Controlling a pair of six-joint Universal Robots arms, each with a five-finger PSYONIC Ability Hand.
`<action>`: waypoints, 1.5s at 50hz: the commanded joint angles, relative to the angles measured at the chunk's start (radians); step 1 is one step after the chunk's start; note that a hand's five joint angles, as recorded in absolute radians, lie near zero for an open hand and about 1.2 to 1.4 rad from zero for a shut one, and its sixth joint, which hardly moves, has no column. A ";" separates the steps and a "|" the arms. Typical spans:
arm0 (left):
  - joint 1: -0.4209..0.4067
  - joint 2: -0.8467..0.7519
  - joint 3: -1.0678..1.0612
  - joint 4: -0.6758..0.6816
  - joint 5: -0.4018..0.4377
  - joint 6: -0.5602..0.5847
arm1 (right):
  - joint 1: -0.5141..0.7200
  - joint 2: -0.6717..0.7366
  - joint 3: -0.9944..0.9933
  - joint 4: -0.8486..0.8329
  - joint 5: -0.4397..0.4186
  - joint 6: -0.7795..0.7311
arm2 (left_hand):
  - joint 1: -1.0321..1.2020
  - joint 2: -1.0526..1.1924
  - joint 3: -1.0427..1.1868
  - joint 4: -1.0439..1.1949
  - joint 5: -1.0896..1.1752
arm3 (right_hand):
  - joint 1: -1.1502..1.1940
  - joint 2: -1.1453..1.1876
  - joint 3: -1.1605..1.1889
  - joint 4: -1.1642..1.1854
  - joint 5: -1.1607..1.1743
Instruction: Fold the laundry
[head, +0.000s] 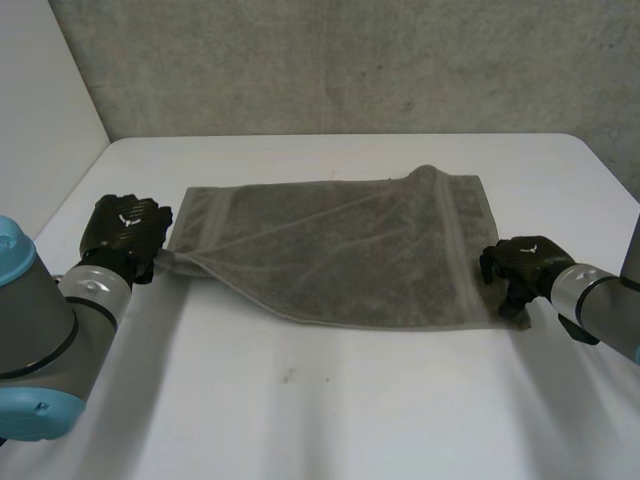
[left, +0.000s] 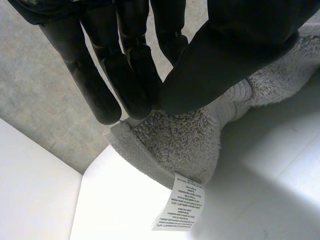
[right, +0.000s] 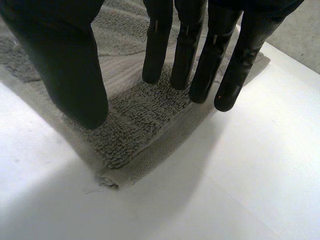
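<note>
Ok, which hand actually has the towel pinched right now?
The left hand: it pinches a towel corner, the one with the white label, between thumb and fingers. The right hand is open, its straight fingers above another corner.

Arms (head: 60, 320) grey w/ light-blue caps; left hand (head: 125, 228), right hand (head: 522, 262) black, white mark on backs.

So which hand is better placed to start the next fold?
Left. The left hand pinches a corner of the towel, so it could probably carry it over. The right hand is open above the opposite end, gripping nothing.
</note>
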 joint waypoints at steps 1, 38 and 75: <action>-0.001 0.000 0.000 0.000 0.001 0.000 | -0.003 -0.020 0.018 0.061 -0.006 -0.001 | 0.193 0.179 0.180 0.179 0.180 | 0.131 0.039 0.072 0.054 0.044; -0.003 0.000 0.000 0.000 0.001 0.000 | 0.013 0.048 0.006 -0.076 -0.006 -0.003 | 0.193 0.179 0.180 0.179 0.180 | 0.378 0.285 0.319 0.301 0.291; -0.004 0.003 0.000 -0.012 -0.001 0.003 | -0.012 -0.043 0.024 0.087 -0.018 -0.026 | 0.193 0.179 0.180 0.179 0.180 | 0.094 0.001 0.034 0.016 0.006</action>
